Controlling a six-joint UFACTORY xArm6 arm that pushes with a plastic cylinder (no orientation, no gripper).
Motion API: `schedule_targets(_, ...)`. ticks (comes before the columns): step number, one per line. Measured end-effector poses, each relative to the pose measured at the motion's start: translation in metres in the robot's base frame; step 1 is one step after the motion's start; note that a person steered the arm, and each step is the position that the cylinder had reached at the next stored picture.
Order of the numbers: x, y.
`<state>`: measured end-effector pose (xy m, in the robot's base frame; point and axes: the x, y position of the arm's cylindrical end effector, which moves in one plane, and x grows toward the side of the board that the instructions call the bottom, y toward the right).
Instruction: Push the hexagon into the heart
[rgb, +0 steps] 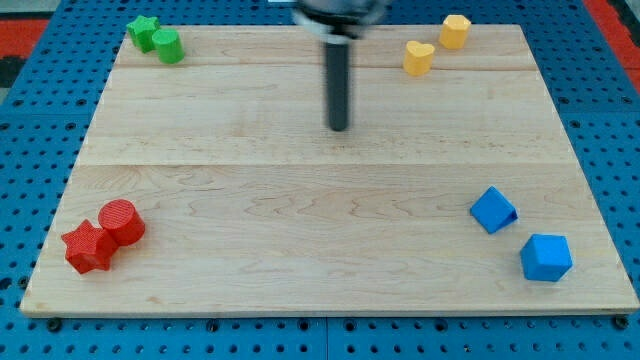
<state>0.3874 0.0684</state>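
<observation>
A yellow hexagon (455, 30) lies near the view's top right corner of the wooden board (300, 230). A yellow heart (418, 57) lies just below and left of it, a small gap apart. My tip (339, 127) stands on the board in the upper middle, well to the left of and below the heart, touching no block.
A green star (143, 31) and green cylinder (168, 46) sit together at the top left. A red star (88, 247) and red cylinder (122, 220) touch at the bottom left. Two blue blocks (493, 210) (546, 257) lie at the bottom right.
</observation>
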Motion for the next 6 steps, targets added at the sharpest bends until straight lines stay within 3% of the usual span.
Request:
schedule_targets(1, -0.022, 0.118)
schedule_targets(2, -0.088, 0.171)
schedule_targets(3, -0.155, 0.175)
schedule_targets(4, -0.191, 0.179)
schedule_targets(6, -0.196, 0.137)
